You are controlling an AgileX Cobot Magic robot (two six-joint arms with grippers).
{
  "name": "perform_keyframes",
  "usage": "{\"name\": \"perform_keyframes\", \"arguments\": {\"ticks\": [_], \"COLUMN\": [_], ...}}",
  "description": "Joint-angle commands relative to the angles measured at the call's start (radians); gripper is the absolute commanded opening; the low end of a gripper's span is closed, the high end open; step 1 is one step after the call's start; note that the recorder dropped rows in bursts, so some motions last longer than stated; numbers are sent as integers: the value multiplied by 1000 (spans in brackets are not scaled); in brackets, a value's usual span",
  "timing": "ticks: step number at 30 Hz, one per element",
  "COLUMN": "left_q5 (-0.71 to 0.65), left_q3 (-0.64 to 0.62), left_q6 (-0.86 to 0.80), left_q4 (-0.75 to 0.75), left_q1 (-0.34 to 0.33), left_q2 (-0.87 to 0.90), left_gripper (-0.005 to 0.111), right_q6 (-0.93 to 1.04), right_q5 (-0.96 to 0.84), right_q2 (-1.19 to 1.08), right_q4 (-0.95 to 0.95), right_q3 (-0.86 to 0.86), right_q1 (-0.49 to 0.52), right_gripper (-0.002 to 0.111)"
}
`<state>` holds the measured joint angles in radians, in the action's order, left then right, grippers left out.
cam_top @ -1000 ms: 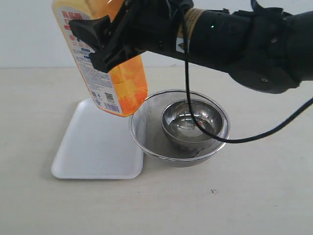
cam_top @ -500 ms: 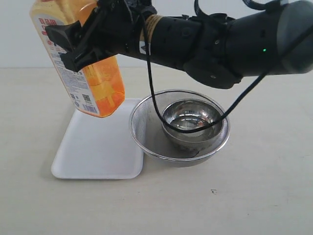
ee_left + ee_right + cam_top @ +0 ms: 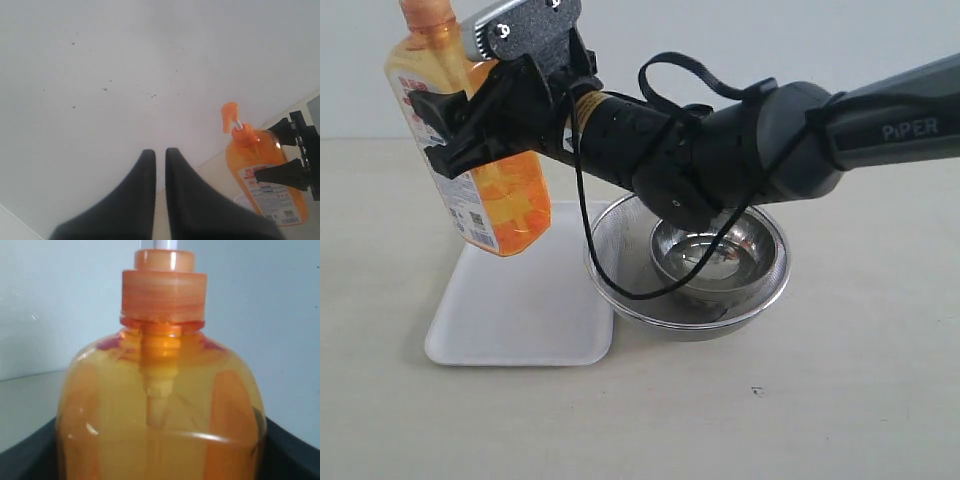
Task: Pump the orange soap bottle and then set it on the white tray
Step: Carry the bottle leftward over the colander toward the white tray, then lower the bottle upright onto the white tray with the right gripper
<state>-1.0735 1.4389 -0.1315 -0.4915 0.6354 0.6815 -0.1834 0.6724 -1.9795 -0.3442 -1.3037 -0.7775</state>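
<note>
The orange soap bottle (image 3: pixel 506 205) hangs in the air, tilted a little, with its base above the far left part of the white tray (image 3: pixel 510 315). My right gripper (image 3: pixel 436 133) is shut on the bottle's labelled middle, reaching in from the right. In the right wrist view the bottle (image 3: pixel 160 410) fills the frame between the black fingers, collar and white stem at the top. The left wrist view shows the bottle (image 3: pixel 260 172) with its orange pump head (image 3: pixel 229 115) raised. My left gripper (image 3: pixel 160 152) is shut on nothing and points at the pale wall.
A round steel mesh strainer (image 3: pixel 616 262) holding a metal bowl (image 3: pixel 715 250) stands right beside the tray, under my right arm. A black cable (image 3: pixel 588 262) loops down from the arm over the strainer's rim. The beige tabletop (image 3: pixel 800 400) stretches to the front and right.
My right arm has swung left with the bottle, carrying it from beside the strainer to over the tray's far left part; the bottle now stands more upright.
</note>
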Motion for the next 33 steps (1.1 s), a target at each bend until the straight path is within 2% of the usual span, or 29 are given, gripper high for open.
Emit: {"name": "perform_keyframes", "arguments": {"ticks": [1,13,21,24,29,33], "left_q5": [-20,-39,-57,-65,-74,-74], "left_q3": [-3,-3,-3,-3,-3,-3], "left_q6": [-3,-3,-3,-3,-3,-8], "left_q4": [12,39,39,39,39,39], "left_q1": [3,3,3,3,3,3], "left_q2": [0,0,0,0,0,0], "left_gripper": [5,5,5,5,5,5], "right_q6": [60,106,58,56,15,11], "right_q5": [105,130,118,124,124,124], "right_q2": [-7,-116,-138,-138,-136,-136], "right_q4": [96,193,198,196,196,196], "right_q3": [-24,-24,-24,-24,-24,-24], "right_q1": [0,0,0,0,0,0], "right_gripper": [0,0,2,13,50,70]}}
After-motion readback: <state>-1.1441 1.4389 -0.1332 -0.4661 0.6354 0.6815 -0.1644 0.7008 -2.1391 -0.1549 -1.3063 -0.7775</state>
